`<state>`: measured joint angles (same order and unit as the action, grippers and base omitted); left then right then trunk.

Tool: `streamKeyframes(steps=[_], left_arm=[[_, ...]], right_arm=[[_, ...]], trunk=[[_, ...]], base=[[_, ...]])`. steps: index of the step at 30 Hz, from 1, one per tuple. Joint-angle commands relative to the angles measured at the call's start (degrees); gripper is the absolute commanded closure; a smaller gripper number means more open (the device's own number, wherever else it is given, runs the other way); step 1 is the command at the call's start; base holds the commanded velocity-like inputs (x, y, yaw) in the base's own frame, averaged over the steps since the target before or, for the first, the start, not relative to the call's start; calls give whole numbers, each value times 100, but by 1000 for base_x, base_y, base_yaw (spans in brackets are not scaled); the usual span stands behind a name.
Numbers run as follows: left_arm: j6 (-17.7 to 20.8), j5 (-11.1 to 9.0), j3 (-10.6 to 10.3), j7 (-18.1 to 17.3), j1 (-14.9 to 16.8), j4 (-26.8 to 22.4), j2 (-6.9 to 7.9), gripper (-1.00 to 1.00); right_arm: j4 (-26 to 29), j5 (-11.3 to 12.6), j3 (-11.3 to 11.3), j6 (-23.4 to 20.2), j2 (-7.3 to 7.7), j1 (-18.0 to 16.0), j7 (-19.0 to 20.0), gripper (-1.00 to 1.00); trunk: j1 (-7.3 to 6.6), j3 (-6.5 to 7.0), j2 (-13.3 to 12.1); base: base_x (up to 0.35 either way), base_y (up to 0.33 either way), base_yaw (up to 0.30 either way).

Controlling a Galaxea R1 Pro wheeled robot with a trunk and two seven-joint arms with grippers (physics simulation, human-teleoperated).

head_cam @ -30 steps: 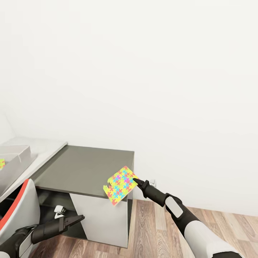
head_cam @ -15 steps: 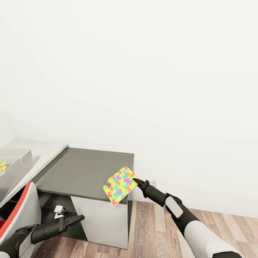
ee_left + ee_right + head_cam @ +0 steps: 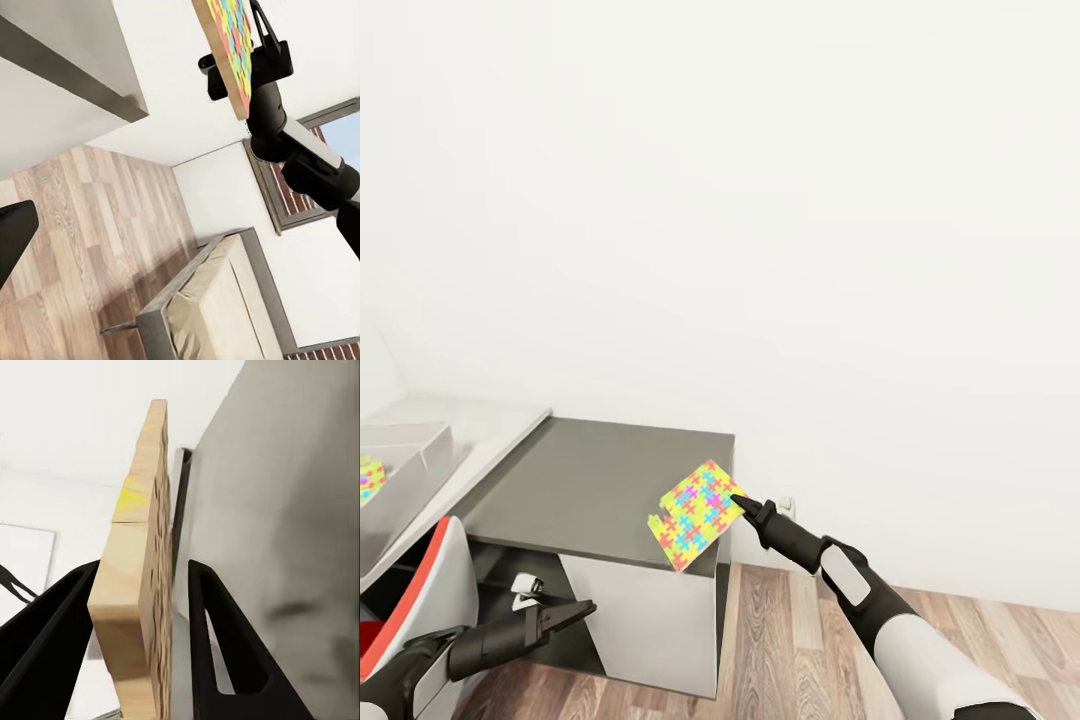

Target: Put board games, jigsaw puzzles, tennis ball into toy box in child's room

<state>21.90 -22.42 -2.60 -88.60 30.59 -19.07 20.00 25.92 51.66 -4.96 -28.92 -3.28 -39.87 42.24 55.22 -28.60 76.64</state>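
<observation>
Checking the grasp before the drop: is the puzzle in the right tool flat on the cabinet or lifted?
Lifted and tilted. The jigsaw puzzle is clamped at one edge by the right tool, hanging at the dark cabinet top's front corner; the right wrist view shows it edge-on between the fingers.

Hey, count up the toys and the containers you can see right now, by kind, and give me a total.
Jigsaw puzzles: 2, one held by the right gripper at, one lying in the toy box at
Toy boxes: 1
Total: 3

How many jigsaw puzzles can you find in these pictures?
2: one jigsaw puzzle held in the right end effector over the dark cabinet top; another inside the toy box, partly cut off.
</observation>
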Motion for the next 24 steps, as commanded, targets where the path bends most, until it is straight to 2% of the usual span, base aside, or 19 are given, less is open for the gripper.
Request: streamKeyframes(steps=[1, 7, 24], left_arm=[[60, -25, -29, -17, 3, -1, 4, -100], [49, -25, -30, -17, 6, -1, 4, -100], [43, -25, -30, -17, 4, -1, 4, -100]], right_arm=[[93, 28, -34, -56, 4, -3, -29, 100], [297, -1, -60, -166, 52, -3, -148, 100], [321, 2, -12, -140, 69, -20, -68, 100]], trunk=[[-23, 12, -38], [-154, 120, -279], [-528, 425, -961]], base=[[0, 0, 0], [0, 0, 0], [0, 0, 0]])
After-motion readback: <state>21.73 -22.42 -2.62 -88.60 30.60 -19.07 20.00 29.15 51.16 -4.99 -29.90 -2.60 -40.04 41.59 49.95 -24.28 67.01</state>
